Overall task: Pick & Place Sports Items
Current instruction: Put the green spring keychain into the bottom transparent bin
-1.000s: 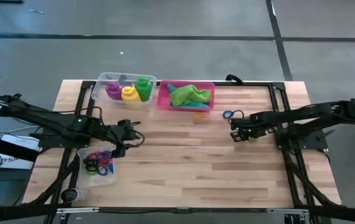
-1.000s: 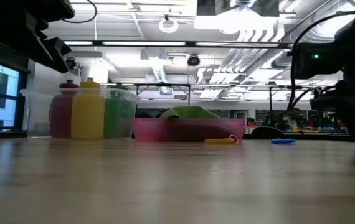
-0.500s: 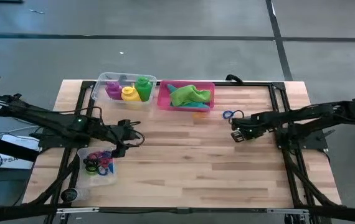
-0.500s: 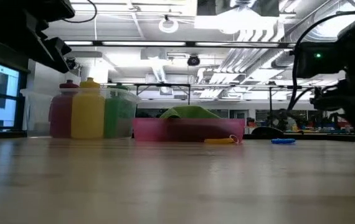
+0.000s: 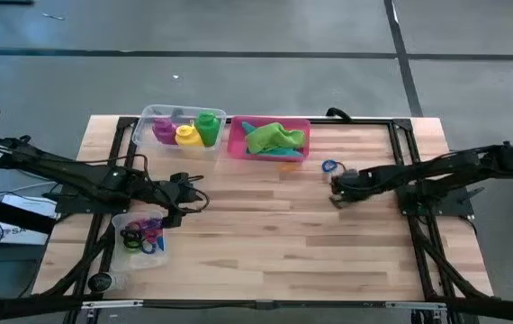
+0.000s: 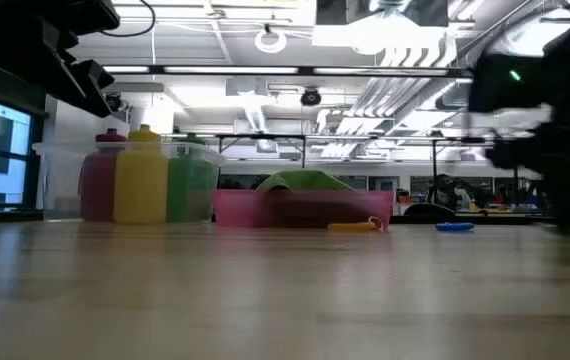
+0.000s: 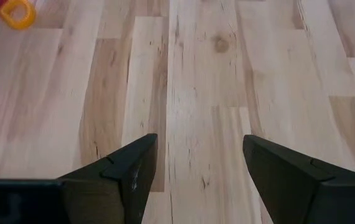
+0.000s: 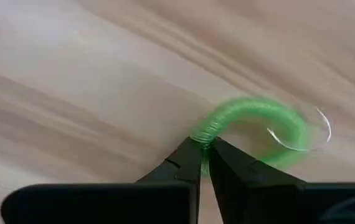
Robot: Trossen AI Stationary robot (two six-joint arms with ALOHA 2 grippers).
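A small green ring [image 8: 258, 127] sits in my right gripper [image 8: 203, 146], which is shut on it right of the table's middle [image 5: 335, 187]. A blue ring [image 5: 330, 166] lies just beyond it, and a yellow ring [image 6: 353, 227] lies by the pink tray [image 5: 303, 126], which holds a green cloth [image 5: 274, 138]. Purple, yellow and green bottles [image 5: 184, 130] stand in a clear tub at the far left. My left gripper [image 5: 200, 200] hangs open over bare wood [image 7: 199, 149], beside a clear tub of coloured rings [image 5: 139, 236]. My right gripper pinches the green ring's near rim [image 8: 210, 129] between its two fingertips. The fingers come from above, pointing steeply down. The rest of the ring sticks out beyond the tips. The view is blurred, so I cannot tell whether the ring is off the wood.
Black frame rails [image 5: 400, 135] run along the table's edges and under both arms. Bare wood spreads across the table's middle and near half [image 5: 274, 243].
My right gripper has shut on the green ring and has turned at the wrist, its head swinging a little toward the blue ring. My left arm has kept still.
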